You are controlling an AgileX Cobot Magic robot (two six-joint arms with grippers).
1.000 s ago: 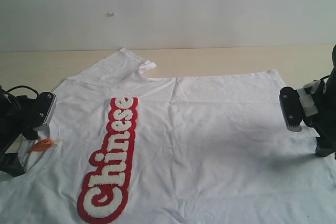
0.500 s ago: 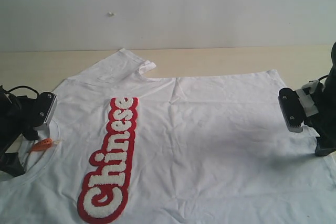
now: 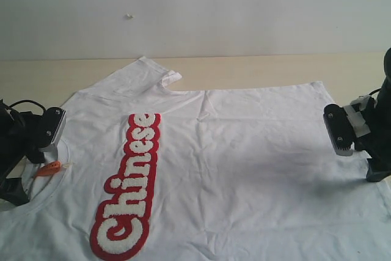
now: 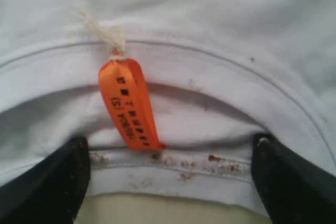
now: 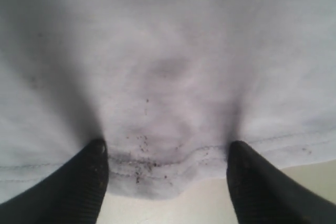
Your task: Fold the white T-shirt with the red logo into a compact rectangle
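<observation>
White cotton lies flat on the tan table [image 3: 256, 68]: the T-shirt [image 3: 244, 169] is spread face up, its red logo [image 3: 131, 181] running along the chest, the collar [image 4: 220, 85] at the left and the hem [image 5: 157, 167] at the right. The left gripper [image 4: 170, 145] stands wide open astride the collar, just by the orange tag [image 4: 128, 103]. The right gripper [image 5: 165, 148] straddles the hem, jaws apart, with cloth puckered between them. Whether its pads already touch the fabric is hard to tell.

For a clean fold, each side should probably pinch both layers at the edge and close together, keeping the tag out of the grip.

Compared with a second ago, the right gripper has tipped and sunk slightly toward the hem. The left gripper and the shirt look unchanged.
</observation>
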